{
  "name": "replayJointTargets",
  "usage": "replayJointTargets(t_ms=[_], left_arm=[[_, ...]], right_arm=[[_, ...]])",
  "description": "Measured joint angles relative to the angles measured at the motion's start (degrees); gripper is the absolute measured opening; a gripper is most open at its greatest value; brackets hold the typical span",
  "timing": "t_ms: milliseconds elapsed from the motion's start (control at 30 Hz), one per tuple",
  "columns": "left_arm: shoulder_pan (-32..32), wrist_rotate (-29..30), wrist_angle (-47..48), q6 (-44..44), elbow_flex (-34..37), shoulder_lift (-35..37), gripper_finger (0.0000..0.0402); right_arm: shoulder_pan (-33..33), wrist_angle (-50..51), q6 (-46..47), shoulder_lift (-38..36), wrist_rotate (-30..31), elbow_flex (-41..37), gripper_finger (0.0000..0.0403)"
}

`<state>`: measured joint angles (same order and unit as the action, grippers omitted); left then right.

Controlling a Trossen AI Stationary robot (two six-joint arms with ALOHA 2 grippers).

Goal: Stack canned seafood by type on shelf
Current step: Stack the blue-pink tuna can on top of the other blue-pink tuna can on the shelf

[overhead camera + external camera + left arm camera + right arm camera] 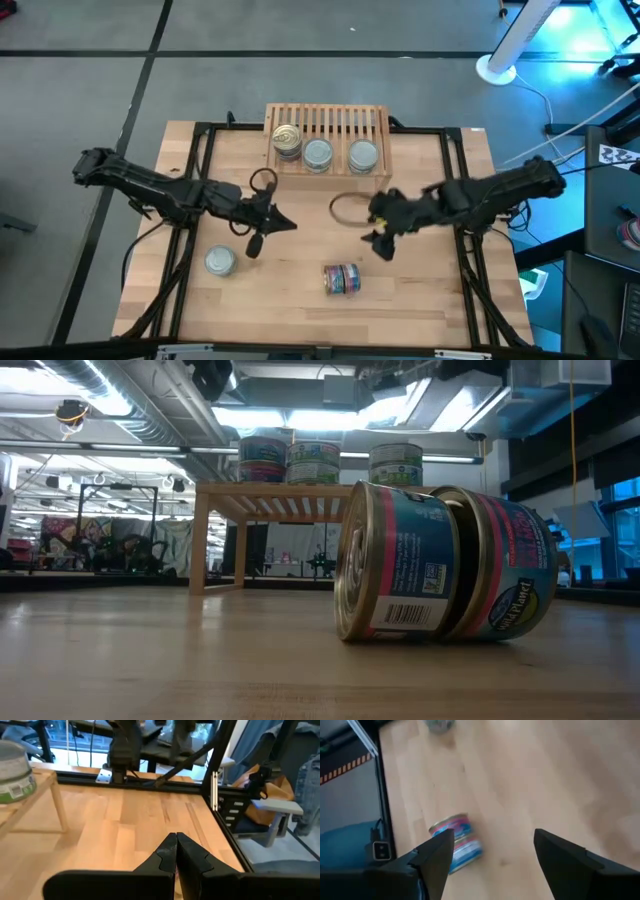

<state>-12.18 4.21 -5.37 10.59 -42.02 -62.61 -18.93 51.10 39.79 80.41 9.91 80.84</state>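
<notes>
While the right gripper point(383, 243) hangs with jaws released above the worktop point(430, 300), two labelled tins point(343, 279) lie on their sides at lower centre. Picking them is probably the step in hand; next it must descend over them. The left gripper point(268, 226) waits clenched; the shelf point(330, 125) carries three stacks.

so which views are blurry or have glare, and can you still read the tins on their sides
Low view: the two tipped tins are sharp, barcode and label legible, while the shelf and room behind are soft, with bright ceiling-light glare. Right wrist view: blurred throughout, the tins only a blue-red smear beyond the right gripper. High view: evenly lit, blue glow at its right edge. Left wrist view: fairly clear.
</notes>
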Motion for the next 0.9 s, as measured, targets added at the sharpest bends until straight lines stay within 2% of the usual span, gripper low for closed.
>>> replayJointTargets(t_ms=[167, 300, 567, 900], left_arm=[[-0.2, -1.0, 0.4, 0.1, 0.0, -1.5, 0.0009], [-0.2, -1.1, 0.4, -0.1, 0.0, -2.3, 0.0038], [-0.2, -1.1, 0.4, -3.7, 0.0, -2.3, 0.0103], [-0.2, -1.1, 0.5, -5.0, 0.0, -2.3, 0.0110]], right_arm=[[-4.0, 0.0, 9.5, 5.5, -0.2, 0.0, 0.0276], [-5.6, 0.0, 15.3, 7.9, -2.6, 0.0, 0.0276], [-6.2, -0.9, 18.8, 10.3, -10.7, 0.0, 0.0276], [-6.2, -2.1, 18.9, 11.4, -14.7, 0.0, 0.0276]])
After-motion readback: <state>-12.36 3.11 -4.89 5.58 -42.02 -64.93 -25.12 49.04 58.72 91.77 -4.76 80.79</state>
